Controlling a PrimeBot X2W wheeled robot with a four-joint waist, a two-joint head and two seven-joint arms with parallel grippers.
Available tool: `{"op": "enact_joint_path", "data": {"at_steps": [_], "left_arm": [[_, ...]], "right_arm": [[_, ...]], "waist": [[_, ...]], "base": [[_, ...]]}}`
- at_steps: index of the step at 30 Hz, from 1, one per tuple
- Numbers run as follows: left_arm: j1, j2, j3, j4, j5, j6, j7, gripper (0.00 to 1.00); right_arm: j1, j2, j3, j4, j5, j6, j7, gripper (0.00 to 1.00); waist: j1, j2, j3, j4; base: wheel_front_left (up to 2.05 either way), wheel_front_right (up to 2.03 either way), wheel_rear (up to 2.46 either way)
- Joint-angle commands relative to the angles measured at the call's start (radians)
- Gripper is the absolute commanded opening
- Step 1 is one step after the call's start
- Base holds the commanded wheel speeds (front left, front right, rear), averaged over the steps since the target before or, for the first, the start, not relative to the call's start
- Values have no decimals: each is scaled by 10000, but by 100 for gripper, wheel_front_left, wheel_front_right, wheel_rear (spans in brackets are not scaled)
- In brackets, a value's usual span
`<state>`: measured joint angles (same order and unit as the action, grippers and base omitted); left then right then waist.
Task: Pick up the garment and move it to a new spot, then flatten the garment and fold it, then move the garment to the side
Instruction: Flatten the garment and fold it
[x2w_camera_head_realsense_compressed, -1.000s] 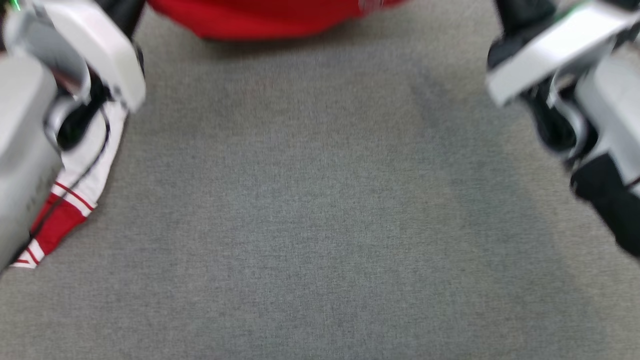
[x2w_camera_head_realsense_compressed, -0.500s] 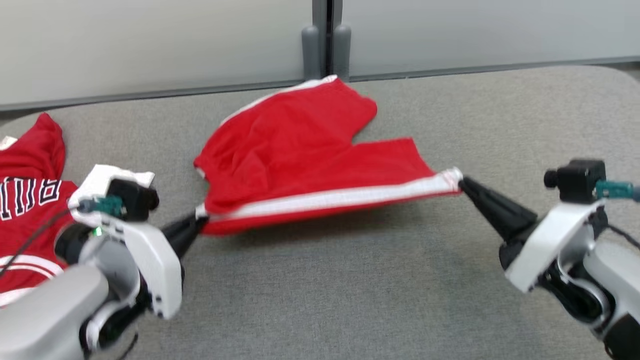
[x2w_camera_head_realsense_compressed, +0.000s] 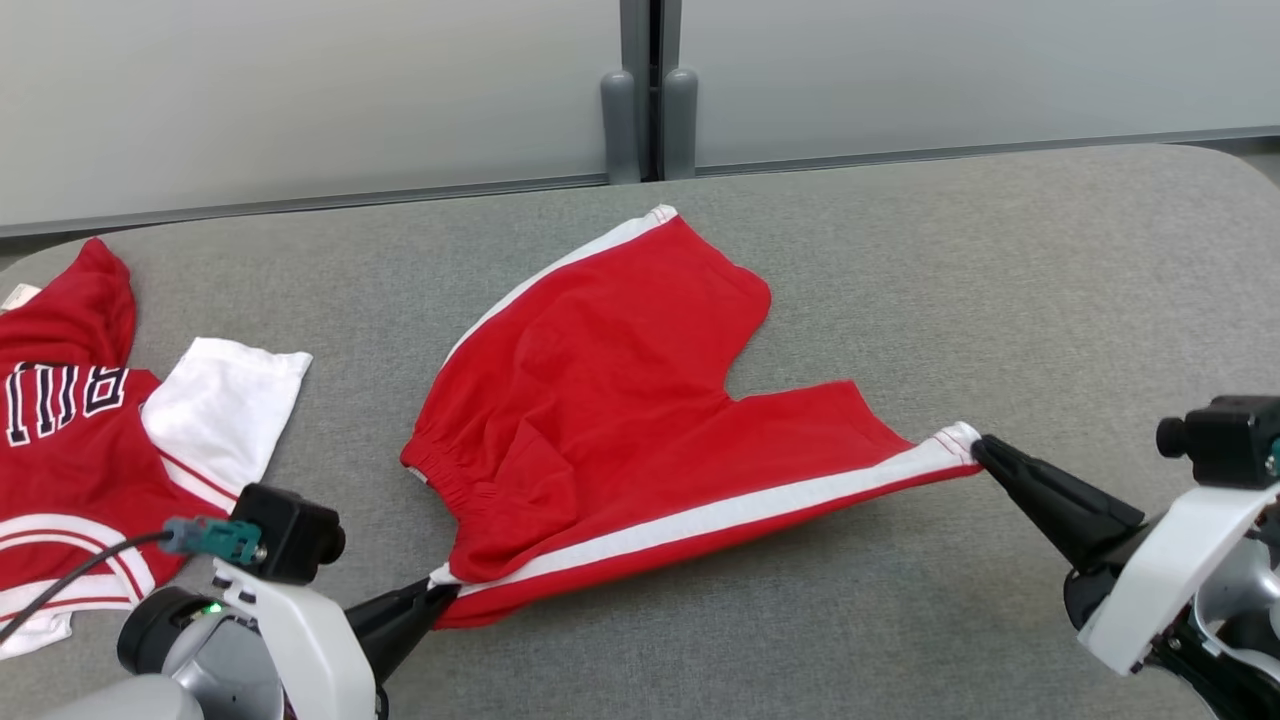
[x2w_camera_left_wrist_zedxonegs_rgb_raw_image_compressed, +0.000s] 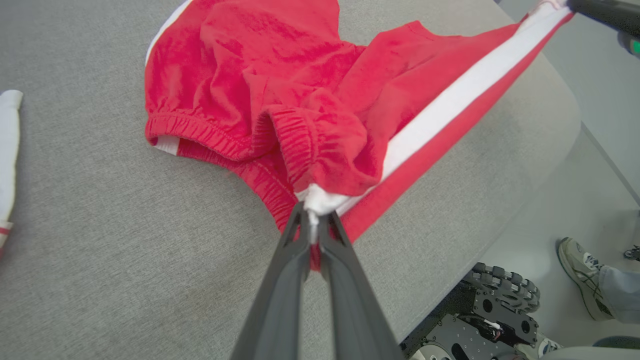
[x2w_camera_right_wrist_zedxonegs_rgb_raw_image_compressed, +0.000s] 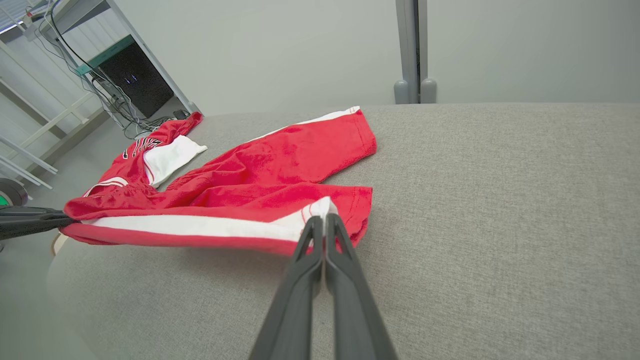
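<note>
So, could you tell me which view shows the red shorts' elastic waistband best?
Left wrist view: the waistband lies close, gathers sharp, one end pinched in the left claw. Head view shows it smaller; right wrist view, too distant to make out.

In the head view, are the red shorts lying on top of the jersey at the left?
No, the red shorts lie apart from the jersey, with bare grey surface between them.

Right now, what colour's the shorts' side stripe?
White stripe on red shorts; head view shows it best.
</note>
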<state>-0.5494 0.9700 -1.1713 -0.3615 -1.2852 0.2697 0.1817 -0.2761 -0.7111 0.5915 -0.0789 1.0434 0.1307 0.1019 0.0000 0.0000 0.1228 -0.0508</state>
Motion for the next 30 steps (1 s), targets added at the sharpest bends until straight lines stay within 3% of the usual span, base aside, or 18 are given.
{"op": "enact_joint_path", "data": {"at_steps": [1, 7, 11, 15, 22, 30], "left_arm": [[-199, 53, 80, -9, -56, -25, 133, 0], [-1342, -213, 357, 543, -1040, -854, 1743, 0], [-2535, -583, 670, 1415, -2118, -1699, 3362, 0], [-3801, -1098, 1000, 2450, -2907, -2266, 4755, 0], [-5529, -1854, 1458, 4241, -3482, -2846, 6089, 0], [-6746, -2674, 1720, 5736, -3546, -3046, 6546, 0]], "right_arm": [[70, 100, -201, -64, -176, 2, 203, 0], [-836, 986, -1159, 1, -678, 2, 1731, 0], [-1971, 1485, -1598, 490, -785, 2, 2498, 0], [-3352, 1795, -1794, 1037, -936, 2, 3057, 0], [-5855, 2163, -1711, 2400, -1097, 2, 3646, 0], [-7863, 2416, -1147, 3845, -1228, 2, 3712, 0]], "waist": [[0, 0, 59, 80], [0, 0, 757, 514], [0, 0, 1542, 862], [0, 0, 2426, 1158], [0, 0, 3748, 1556], [0, 0, 4742, 1994]], "base": [[0, 0, 0], [0, 0, 0], [0, 0, 0], [0, 0, 0], [0, 0, 0], [0, 0, 0]]}}
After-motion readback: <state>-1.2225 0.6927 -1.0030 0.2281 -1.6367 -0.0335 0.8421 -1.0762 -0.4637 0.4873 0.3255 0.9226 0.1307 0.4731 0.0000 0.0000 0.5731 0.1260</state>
